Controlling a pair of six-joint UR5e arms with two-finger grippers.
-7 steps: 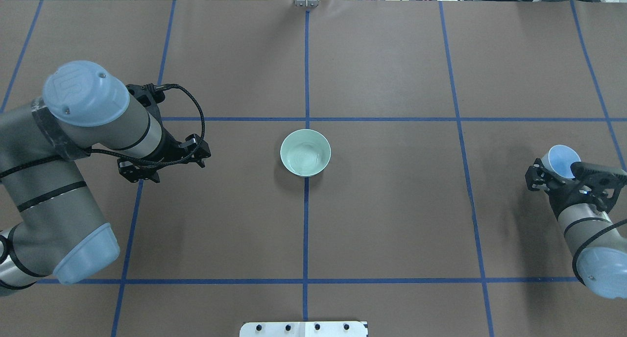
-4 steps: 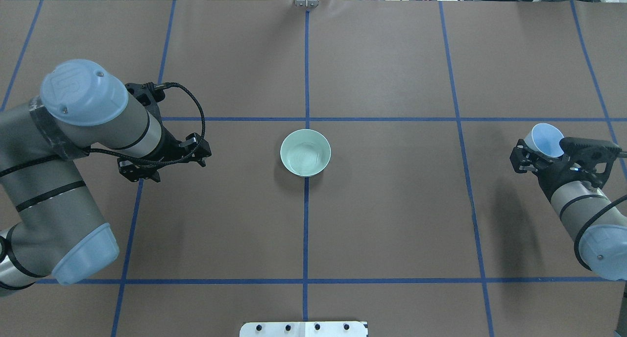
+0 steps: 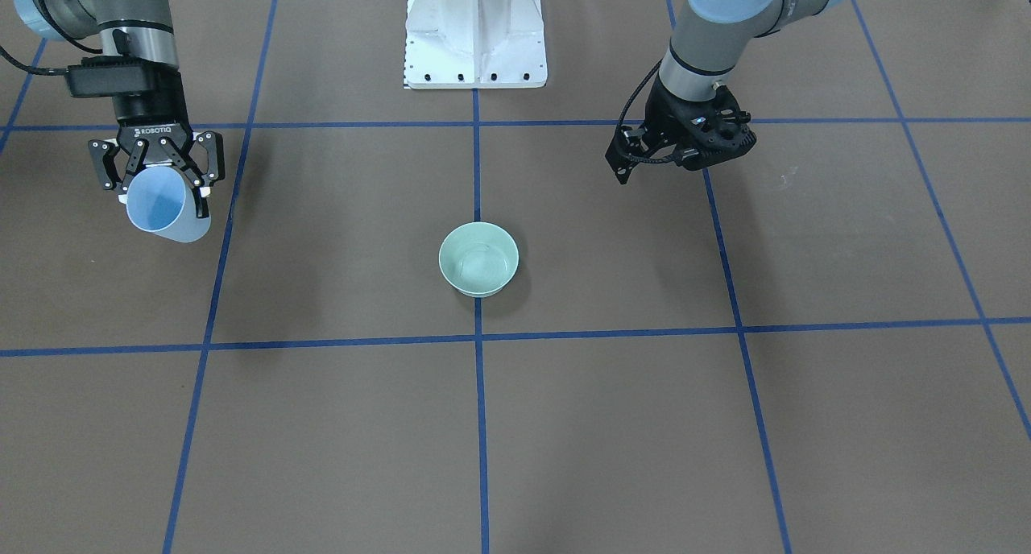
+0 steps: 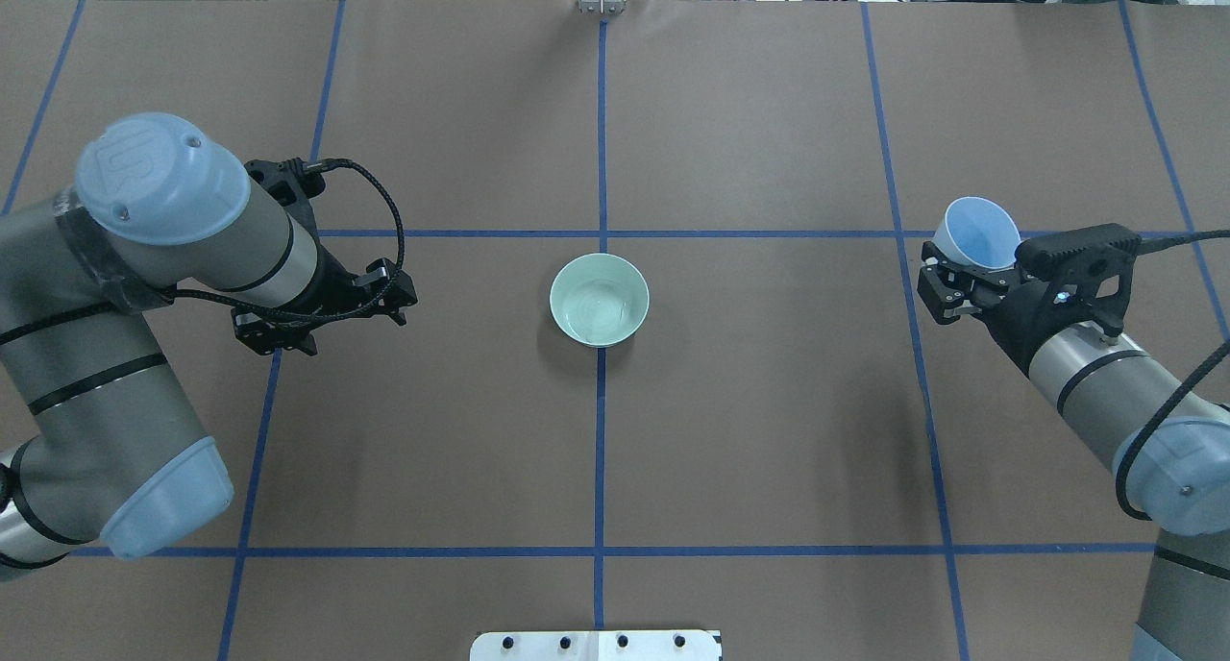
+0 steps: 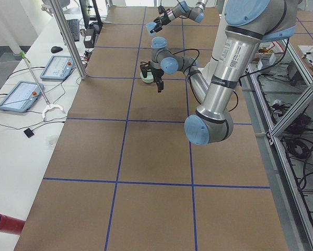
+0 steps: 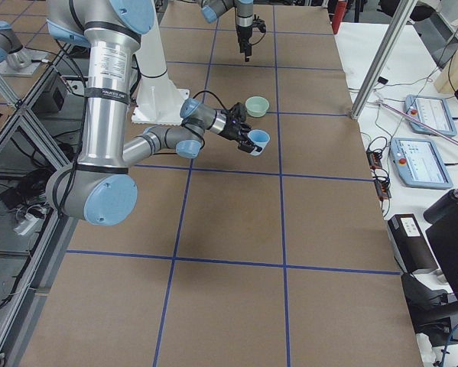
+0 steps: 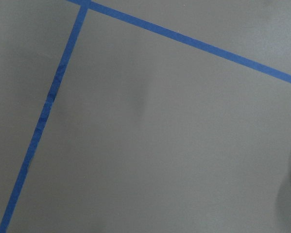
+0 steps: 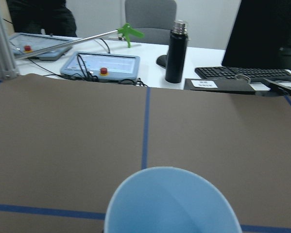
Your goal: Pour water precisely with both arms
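brown taped table (image 4: 769, 430); right end effector (image 3: 161, 185) grips blue cup (image 3: 165, 214), left end effector (image 3: 624, 167) open.

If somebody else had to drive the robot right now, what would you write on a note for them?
Right gripper: shut on the pale blue tapered cup, which appears lifted off the brown paper-covered table, far to the robot's right of the bowl.
Left gripper: open and empty, hanging on the bowl's other side.
Mint-green round bowl: stands on the table's middle blue line.
Faint rings inside the bowl may be water; I cannot see any in the cup.
Done: the cup is picked up.
Left: probably carry the cup over the bowl and pour carefully.
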